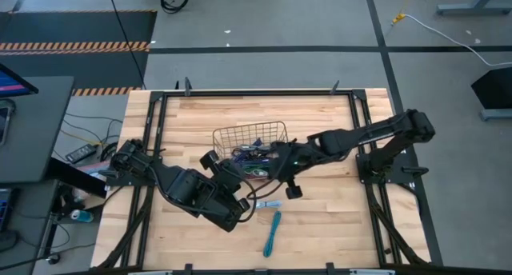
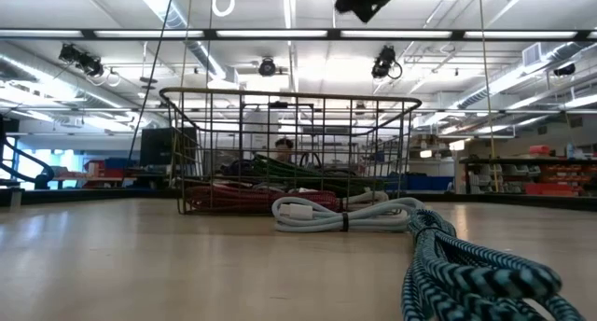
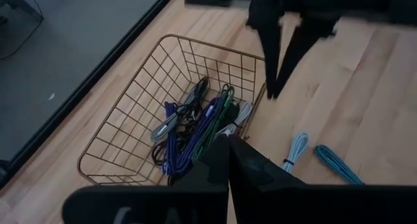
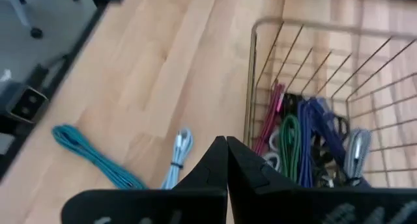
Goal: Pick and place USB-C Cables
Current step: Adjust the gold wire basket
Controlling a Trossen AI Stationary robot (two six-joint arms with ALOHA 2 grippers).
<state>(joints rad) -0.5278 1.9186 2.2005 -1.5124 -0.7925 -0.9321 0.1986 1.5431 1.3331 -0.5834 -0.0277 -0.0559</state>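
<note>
Left fingers: pressed together with nothing between them, as the left wrist view shows; the left gripper [image 3: 227, 160] hangs above the near rim of the basket [image 3: 117, 116].
Right fingers: likewise closed and empty in the right wrist view; the right gripper [image 4: 226, 160] hovers beside the basket wall, over bare tabletop [image 1: 320, 219].
Cables in basket: a tangle of purple, black, grey, green and maroon cables [image 3: 195, 123] lies on the basket floor, crowded toward one side.
Cables outside: a pale blue cable [image 4: 178, 152] and a teal braided cable [image 4: 91, 155] lie on the tabletop, near each other but apart, just beyond the basket.
Low view: the pale blue cable sits in front of the basket, the teal one nearest the camera; the right gripper shows at the top edge of that view.
Step in hand (judgement): choosing the next cable; direction of transfer cannot be told from this moment alone.
Method advised: spread the fingers before descending, straddle one bundle at its tied middle, and come straight down.
Risk: in the basket, neighbouring cables may snag and lift together; the wire wall may foul a finger.
</note>
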